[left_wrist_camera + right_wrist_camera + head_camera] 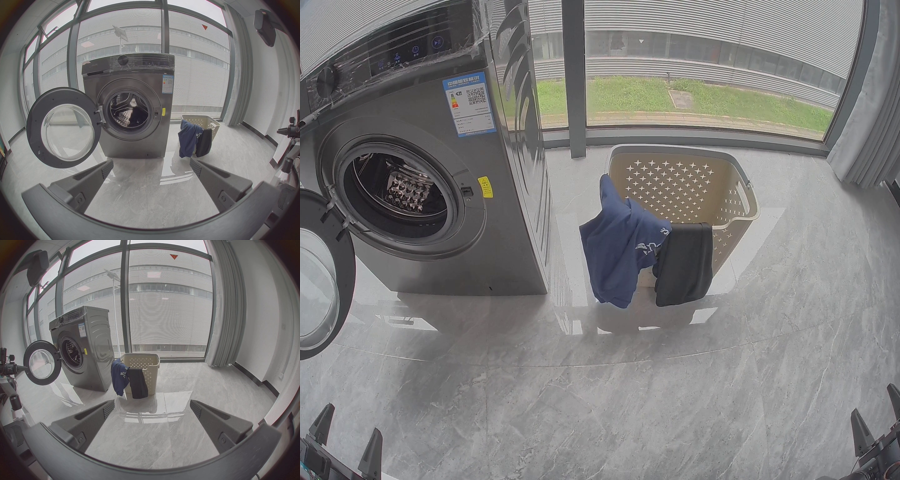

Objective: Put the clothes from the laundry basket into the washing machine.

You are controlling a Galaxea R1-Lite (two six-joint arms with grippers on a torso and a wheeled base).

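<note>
Two garments were seen draped over the near rim of the laundry basket (681, 178): a blue garment (622, 250) on its left corner and a black garment (683, 262) just beside it to the right, touching it. Each hung down the outside wall, long axis vertical, lower ends close to the floor (650, 400).

Both grippers were held low at the near edge, well apart from the basket. The left gripper (351, 420) was spread wide with nothing held, as was the right gripper (873, 400). The clothes lay far ahead of both sets of fingers, roughly between the two arms; the black garment was judged slightly nearer the right arm, the blue one about midway. A closer approach was judged necessary before any grasp.

The washing machine (506, 206) stood at far left, just beside the basket, its door (322, 275) swung fully open to the left and the drum opening (400, 194) unobstructed.

The floor was polished grey stone, glossy and reflective. Tall windows (706, 62) closed the far side, with a curtain (872, 125) at far right.
</note>
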